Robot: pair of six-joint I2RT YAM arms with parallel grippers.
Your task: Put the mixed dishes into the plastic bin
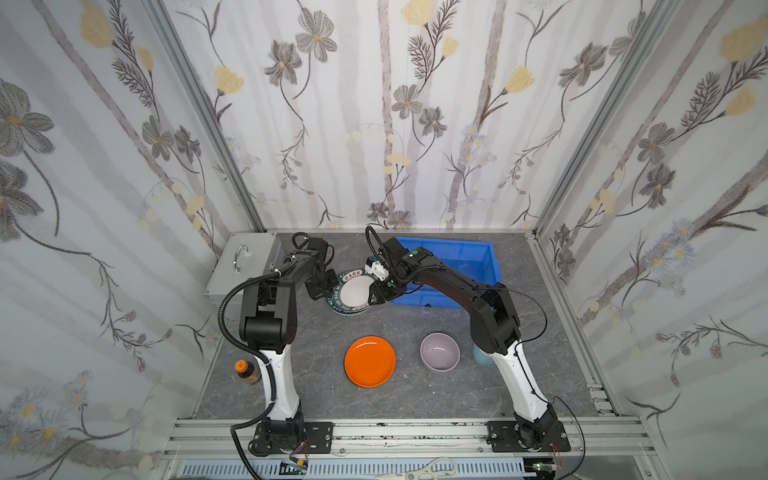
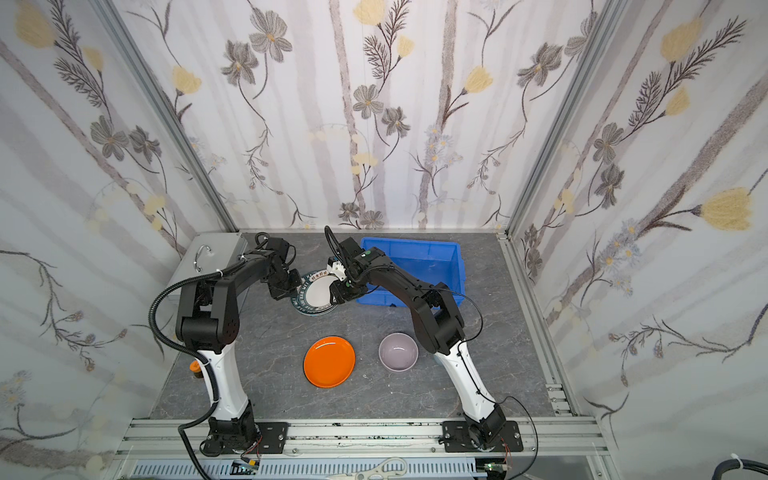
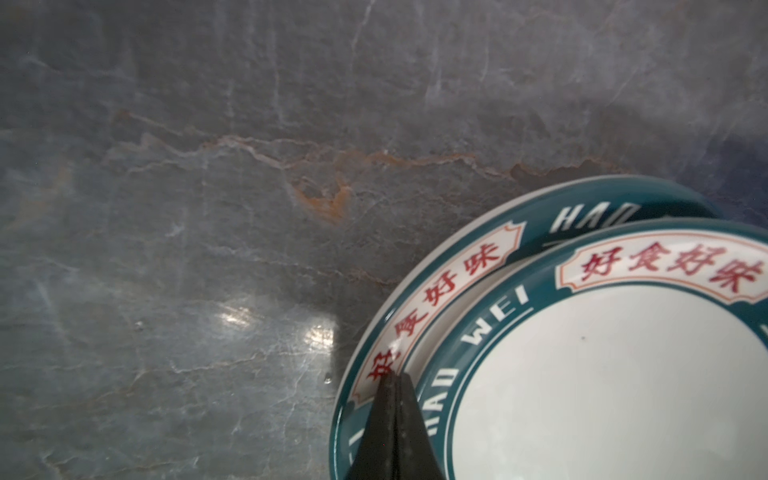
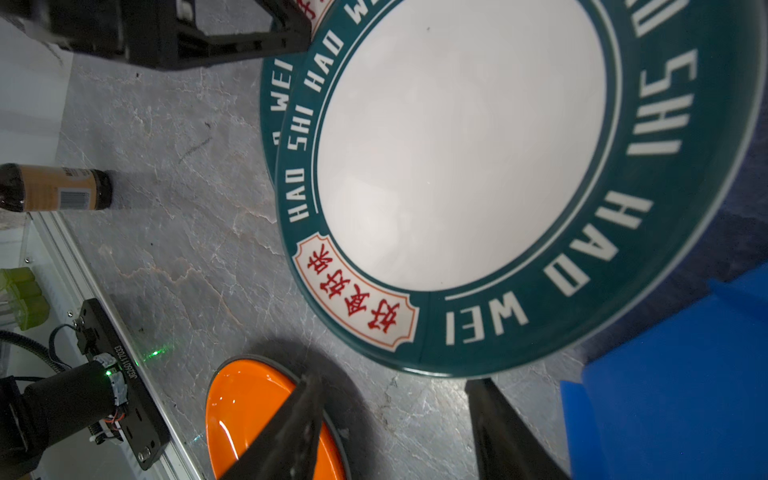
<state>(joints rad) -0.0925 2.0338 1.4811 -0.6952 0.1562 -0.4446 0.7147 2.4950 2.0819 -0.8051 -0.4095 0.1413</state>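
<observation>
Fearing the glossy white, green-rimmed round plate skids from my spread right end effector; left end effector, pinched together, sits on the lower plate.

**Shiny dishes on a stone-look table**

In the lower middle of a top view, the grey table looks like smooth stone with thin veins, and light is bounced off it. The green-rimmed plates, the orange plate and the lilac bowl are covered in smooth, glossy glaze. The blue bin looks like smooth plastic. The case at the left is made of dull silver metal. A paper-like label is stuck on the shiny brown bottle.
</observation>
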